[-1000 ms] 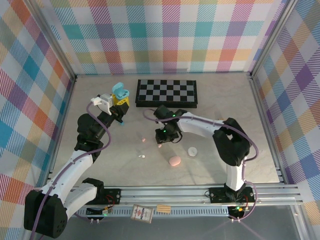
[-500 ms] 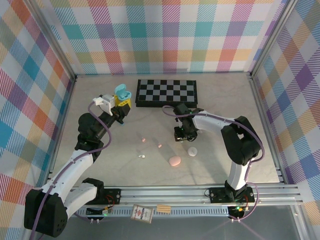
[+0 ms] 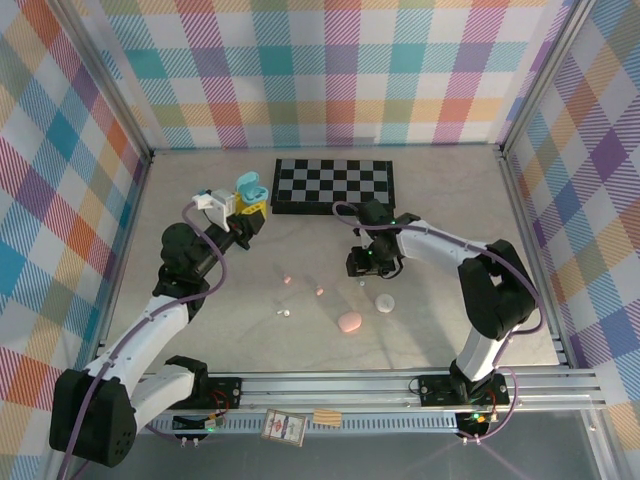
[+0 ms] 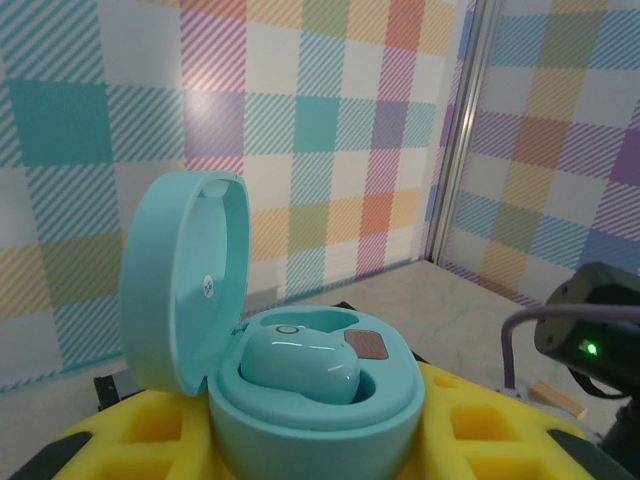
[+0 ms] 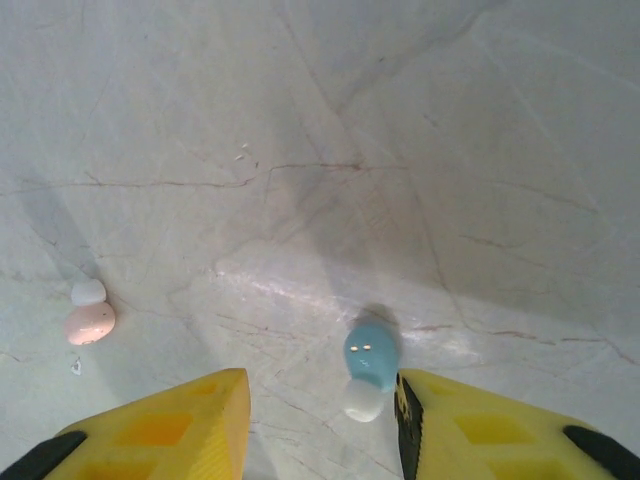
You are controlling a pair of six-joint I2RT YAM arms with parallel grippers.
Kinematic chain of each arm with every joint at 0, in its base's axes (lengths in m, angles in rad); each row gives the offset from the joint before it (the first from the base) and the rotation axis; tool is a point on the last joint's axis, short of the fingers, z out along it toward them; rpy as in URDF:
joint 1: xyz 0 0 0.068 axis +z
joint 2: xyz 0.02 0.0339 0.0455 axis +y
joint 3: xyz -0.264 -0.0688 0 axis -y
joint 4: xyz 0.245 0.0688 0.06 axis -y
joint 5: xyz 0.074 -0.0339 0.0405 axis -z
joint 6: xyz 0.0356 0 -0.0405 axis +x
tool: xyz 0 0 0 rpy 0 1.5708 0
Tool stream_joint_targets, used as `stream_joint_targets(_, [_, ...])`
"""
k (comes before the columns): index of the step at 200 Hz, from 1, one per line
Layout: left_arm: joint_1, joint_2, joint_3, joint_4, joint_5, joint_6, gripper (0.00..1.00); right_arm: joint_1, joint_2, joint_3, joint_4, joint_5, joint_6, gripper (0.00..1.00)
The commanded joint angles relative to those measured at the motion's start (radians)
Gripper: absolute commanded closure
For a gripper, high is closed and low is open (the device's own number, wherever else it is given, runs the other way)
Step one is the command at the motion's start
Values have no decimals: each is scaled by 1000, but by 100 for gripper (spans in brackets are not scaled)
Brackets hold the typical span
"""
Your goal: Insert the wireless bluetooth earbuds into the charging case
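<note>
step: bud pickup | R jaws hovering part-open, empty, astride blue earbud (image 5: 368,352) on bench (image 5: 300,150) | L jaws clamping open charging case (image 4: 310,410), prob. one bud (image 4: 300,365) seated | next: pinching gently, carrying to case

- I read bright, even overhead light on the table (image 3: 410,340); shadows are soft.
- Right wrist view: glare streak beside the blue earbud (image 5: 368,352).
- Left wrist view: charging case (image 4: 300,400) sharp, plaid wall (image 4: 300,150) slightly soft.
</note>
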Motion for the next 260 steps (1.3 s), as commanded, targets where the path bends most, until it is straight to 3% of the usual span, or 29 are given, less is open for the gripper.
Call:
stream_joint_targets(1, [-13, 5, 25, 69, 41, -16, 76, -13, 8, -6, 9, -75, 3, 58])
stream_joint_targets(141, [-57, 19, 12, 78, 40, 8, 76, 10, -11, -83, 81, -168, 21, 63])
stream_joint_targets(174, [-62, 22, 12, 84, 39, 7, 76, 3, -63, -108, 104, -100, 73, 62])
stream_joint_targets(208, [-65, 32, 17, 90, 45, 7, 75, -40, -118, -188, 188, -110, 175, 62])
stream_joint_targets(260, [-70, 34, 9, 96, 45, 7, 75, -42, -49, -132, 112, -44, 103, 61])
